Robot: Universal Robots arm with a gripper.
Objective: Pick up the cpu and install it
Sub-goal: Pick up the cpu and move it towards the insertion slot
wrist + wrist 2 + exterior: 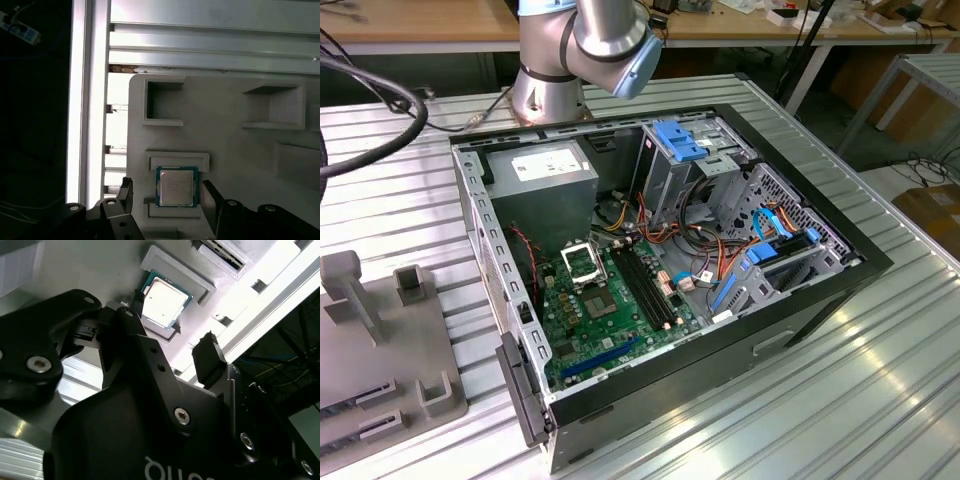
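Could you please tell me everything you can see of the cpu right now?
The cpu is a small, flat, square chip: a pale silvery, metal-looking lid on a thin green-edged board. In both wrist views it lies face up and level in a shallow framed recess of the light grey holder. The gripper hangs over it, open, with one finger to each side and neither seen touching it.
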